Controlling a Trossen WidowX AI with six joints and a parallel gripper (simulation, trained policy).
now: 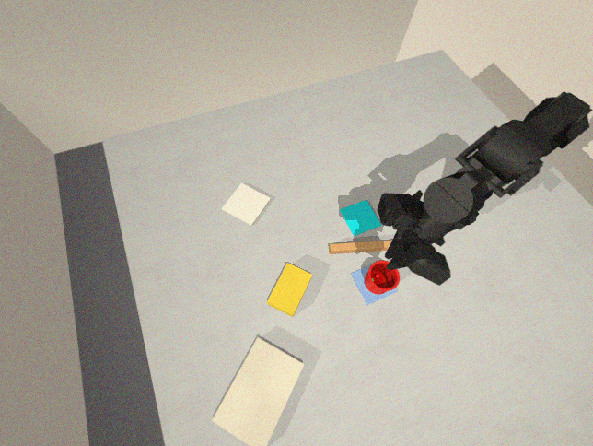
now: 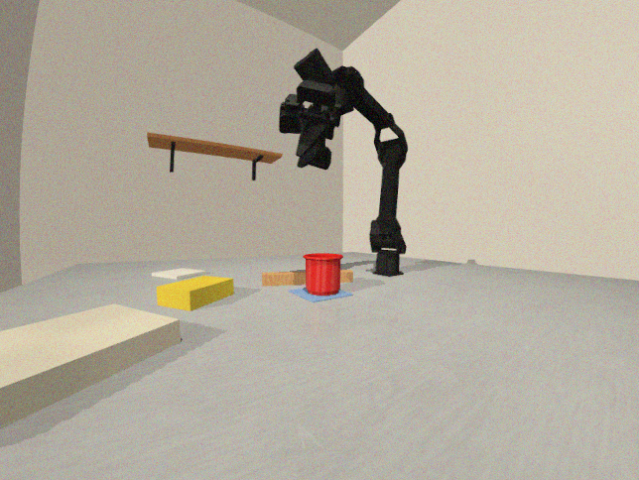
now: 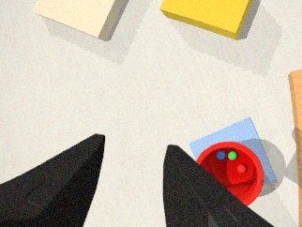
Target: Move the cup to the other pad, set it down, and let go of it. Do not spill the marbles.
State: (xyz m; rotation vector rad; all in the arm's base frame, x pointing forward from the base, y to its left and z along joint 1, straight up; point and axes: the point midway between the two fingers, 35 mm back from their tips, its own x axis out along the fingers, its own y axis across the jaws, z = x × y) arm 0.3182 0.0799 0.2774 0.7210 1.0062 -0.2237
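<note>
A red cup (image 1: pixel 381 276) (image 2: pixel 322 276) (image 3: pixel 241 180) stands upright on the light blue pad (image 1: pixel 365 293) (image 2: pixel 314 298) (image 3: pixel 234 131). Inside it the wrist view shows a blue marble (image 3: pixel 220 155), a green marble (image 3: pixel 232 156) and a red marble (image 3: pixel 241 168). The teal pad (image 1: pixel 366 213) lies bare on the far side of a wooden bar, partly in the arm's shadow. My gripper (image 2: pixel 314 164) (image 3: pixel 135 149) is partly open and empty, pointing down well above the cup. In the wrist view the right finger overlaps the cup's near-left side, hiding part of it.
The wooden bar (image 1: pixel 354 247) (image 2: pixel 279 279) (image 3: pixel 296 94) lies between the two pads. A yellow block (image 1: pixel 289 288) (image 2: pixel 193 292) (image 3: pixel 206 14), a large cream block (image 1: pixel 261 391) (image 2: pixel 87 345) (image 3: pixel 80 14) and a flat white block (image 1: pixel 246 204) (image 2: pixel 178 273) lie farther from the arm. A shelf (image 2: pixel 211 148) hangs on the wall.
</note>
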